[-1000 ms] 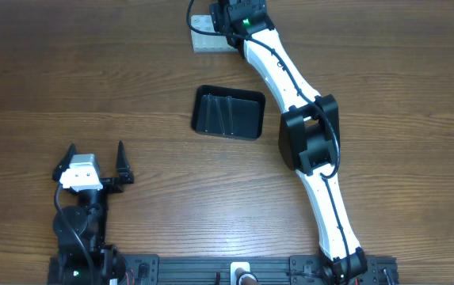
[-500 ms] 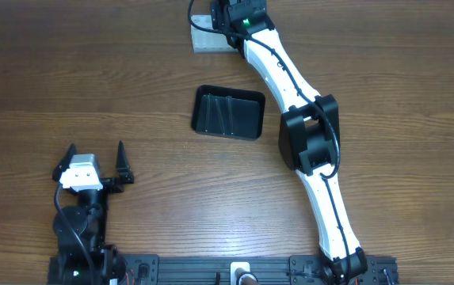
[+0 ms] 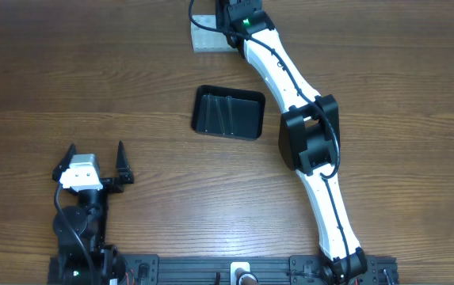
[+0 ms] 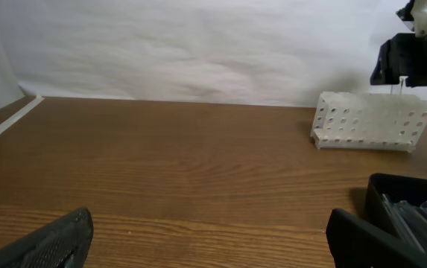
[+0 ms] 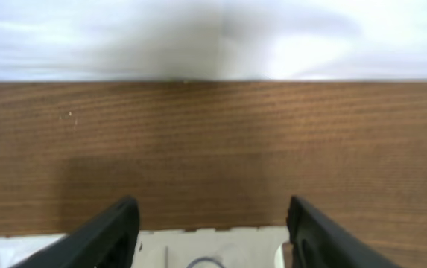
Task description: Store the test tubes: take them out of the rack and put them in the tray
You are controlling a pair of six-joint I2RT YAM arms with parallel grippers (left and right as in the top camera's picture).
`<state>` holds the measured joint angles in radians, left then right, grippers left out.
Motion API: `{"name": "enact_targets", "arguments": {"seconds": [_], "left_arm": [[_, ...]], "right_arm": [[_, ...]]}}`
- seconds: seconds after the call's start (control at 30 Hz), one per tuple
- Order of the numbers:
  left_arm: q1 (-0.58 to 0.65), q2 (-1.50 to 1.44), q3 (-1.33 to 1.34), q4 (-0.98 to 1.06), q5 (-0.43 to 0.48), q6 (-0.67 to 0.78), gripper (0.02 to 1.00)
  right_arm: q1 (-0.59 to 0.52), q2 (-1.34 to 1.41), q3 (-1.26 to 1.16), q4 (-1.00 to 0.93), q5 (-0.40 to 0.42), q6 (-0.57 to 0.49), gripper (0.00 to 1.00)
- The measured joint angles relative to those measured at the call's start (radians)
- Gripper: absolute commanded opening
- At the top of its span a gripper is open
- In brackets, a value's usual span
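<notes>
White-shelled right arm [image 3: 290, 75] with black joints and cable; black, white-capped left pincer [image 3: 95, 152].

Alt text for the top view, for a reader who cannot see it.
The right arm's tool hangs over a white perforated plastic rack at the far edge of the wooden table. A black rectangular tray holding clear test tubes lies mid-table; the left arm's tool sits open near its base.

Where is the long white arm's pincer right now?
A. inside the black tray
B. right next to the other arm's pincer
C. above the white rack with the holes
C: the right pincer is open above the white test tube rack at the far edge of the table, well apart from the black tray and from the left pincer.
</notes>
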<state>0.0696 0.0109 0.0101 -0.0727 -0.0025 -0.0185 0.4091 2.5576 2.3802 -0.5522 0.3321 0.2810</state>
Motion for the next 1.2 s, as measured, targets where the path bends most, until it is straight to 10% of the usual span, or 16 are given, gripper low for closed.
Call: {"name": "enact_targets", "arguments": {"seconds": [0.4,1.2], "left_arm": [[0.0,0.0,0.0,0.0,0.0,0.0,0.998],[0.0,0.0,0.0,0.0,0.0,0.0,0.996]], "right_arm": [[0.0,0.0,0.0,0.0,0.0,0.005,0.268],[0.0,0.0,0.0,0.003,0.005,0.003,0.112]]}}
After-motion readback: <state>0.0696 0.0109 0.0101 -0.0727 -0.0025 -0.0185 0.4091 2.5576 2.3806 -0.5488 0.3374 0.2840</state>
